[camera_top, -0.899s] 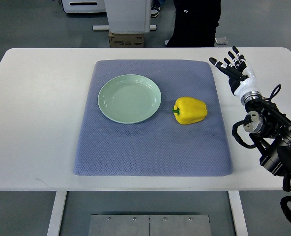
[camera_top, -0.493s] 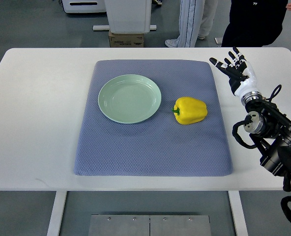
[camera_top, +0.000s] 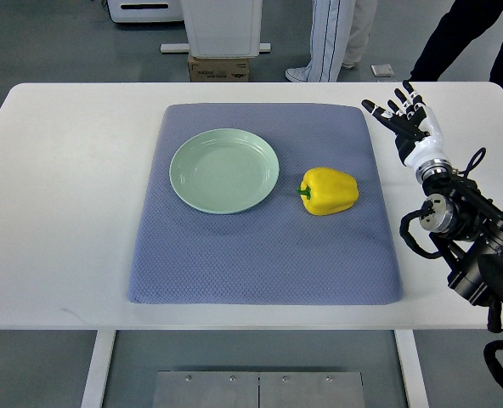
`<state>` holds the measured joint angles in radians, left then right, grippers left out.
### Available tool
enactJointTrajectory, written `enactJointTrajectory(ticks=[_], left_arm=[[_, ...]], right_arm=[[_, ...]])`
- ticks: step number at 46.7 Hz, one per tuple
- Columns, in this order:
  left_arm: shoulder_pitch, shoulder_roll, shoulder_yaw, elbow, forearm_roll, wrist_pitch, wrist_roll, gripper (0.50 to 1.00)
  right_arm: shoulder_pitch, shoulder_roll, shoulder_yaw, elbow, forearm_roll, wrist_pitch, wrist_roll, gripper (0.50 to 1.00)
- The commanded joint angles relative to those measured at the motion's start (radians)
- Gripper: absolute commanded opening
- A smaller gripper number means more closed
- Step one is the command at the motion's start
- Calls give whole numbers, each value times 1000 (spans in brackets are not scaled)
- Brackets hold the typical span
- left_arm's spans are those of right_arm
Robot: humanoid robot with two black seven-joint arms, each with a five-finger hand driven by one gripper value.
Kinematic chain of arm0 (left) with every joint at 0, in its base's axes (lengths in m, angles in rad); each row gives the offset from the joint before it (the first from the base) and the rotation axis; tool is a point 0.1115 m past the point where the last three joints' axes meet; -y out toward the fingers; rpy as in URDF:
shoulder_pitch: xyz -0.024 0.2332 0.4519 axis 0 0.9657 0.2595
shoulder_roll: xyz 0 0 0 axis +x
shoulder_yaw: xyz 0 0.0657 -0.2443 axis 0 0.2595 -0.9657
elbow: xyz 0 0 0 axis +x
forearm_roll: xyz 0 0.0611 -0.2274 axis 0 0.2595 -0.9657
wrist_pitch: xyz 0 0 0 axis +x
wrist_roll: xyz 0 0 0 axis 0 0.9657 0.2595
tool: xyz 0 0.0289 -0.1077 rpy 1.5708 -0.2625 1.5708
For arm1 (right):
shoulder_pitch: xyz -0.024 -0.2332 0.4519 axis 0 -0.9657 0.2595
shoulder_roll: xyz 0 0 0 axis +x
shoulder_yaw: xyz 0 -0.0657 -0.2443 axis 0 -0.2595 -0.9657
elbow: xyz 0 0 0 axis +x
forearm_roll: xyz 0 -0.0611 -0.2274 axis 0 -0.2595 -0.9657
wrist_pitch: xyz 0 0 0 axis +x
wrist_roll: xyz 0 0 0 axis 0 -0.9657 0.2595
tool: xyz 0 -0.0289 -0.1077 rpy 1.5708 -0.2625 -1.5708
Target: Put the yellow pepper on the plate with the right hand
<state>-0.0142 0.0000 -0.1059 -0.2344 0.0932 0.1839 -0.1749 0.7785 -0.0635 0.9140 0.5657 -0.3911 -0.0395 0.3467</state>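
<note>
A yellow pepper (camera_top: 328,190) with a green stem lies on its side on the grey-blue mat (camera_top: 260,255), right of centre. A pale green plate (camera_top: 224,170) sits empty on the mat to the pepper's left, a small gap between them. My right hand (camera_top: 402,119) is over the white table at the mat's far right corner, fingers spread and empty, well apart from the pepper. Its arm comes in from the lower right. The left arm does not show.
The white table (camera_top: 64,195) carries only the mat. Beyond its far edge stand a white machine base, a cardboard box (camera_top: 219,68) and two people's legs (camera_top: 332,38).
My right hand has not moved. The people behind the table have walked to the right.
</note>
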Motion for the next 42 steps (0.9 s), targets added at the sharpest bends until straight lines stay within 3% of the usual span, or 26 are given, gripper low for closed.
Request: enactJointTrajectory(ticks=[1,42], left_arm=[[-1,0,0,0,0,0,0,1000],[0,0,0,0,0,0,0,1000]], right_arm=[[2,-2,0,0,0,1,-2,1000],[2,-27,-1,0,0,1,15,1000]])
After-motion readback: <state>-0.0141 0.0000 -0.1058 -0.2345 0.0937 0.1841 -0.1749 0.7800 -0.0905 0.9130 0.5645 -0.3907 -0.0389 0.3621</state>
